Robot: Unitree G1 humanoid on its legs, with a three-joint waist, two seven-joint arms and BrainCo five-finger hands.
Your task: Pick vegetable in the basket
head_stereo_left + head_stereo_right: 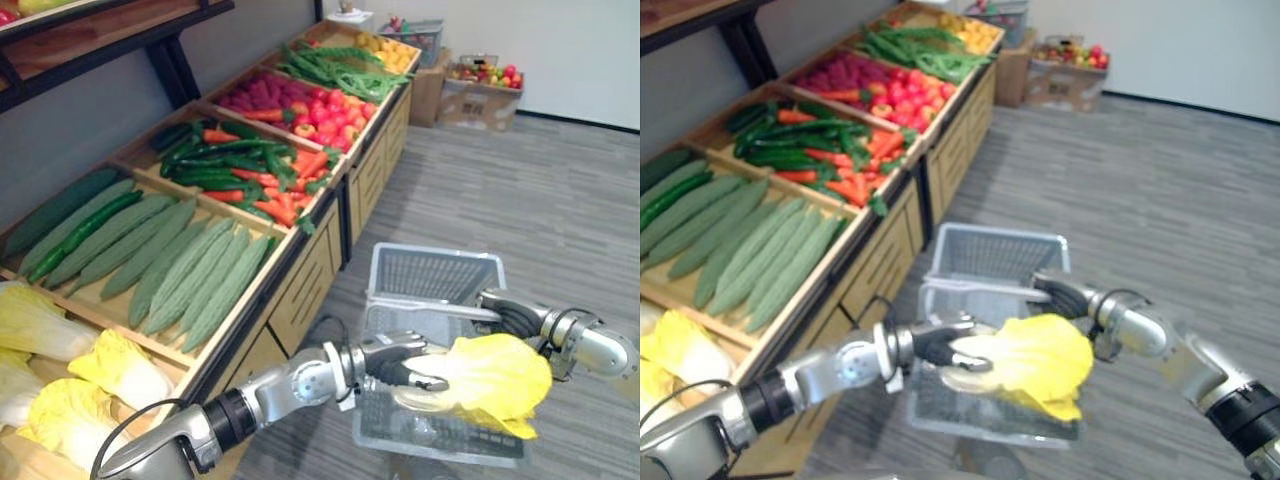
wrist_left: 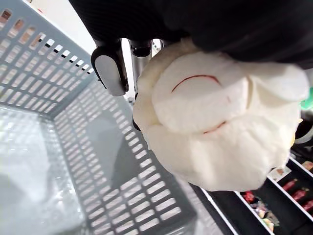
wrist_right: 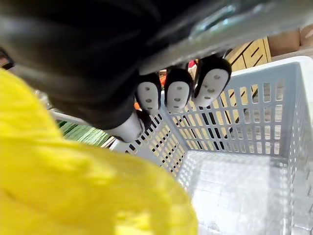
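- My left hand [image 1: 400, 362] is clamped on the pale stalk end of the yellow cabbage [image 1: 495, 378]; thumb and fingers curl round the base, and the leafy end points away from my palm, toward my right hand [image 1: 512, 312]
- My right hand has its fingers curled round the handle [image 1: 985, 287] of the grey basket [image 1: 437, 250], which hangs under it
- The cabbage is held in the air, just above the basket's open top and not yet inside
- Risk: the leaf tips seem to reach past the basket wall on my right hand's side, so letting go here could land them on the rim and tip the head out onto the floor
- Risk: the stalk end is smooth and rounded and the weight sits far from my grip, so it may twist or slip out early
- Risk: the basket hangs from one hand, so a dropped head could set it swinging
- Basket: as far as I can see under both hands, its mesh floor holds nothing
- Out past my left hand, the wooden bins hold more cabbages [image 1: 110, 370] closest, then ridged green gourds [image 1: 190, 270], then carrots [image 1: 300, 165] among dark green vegetables, then red and purple produce [image 1: 320, 110]
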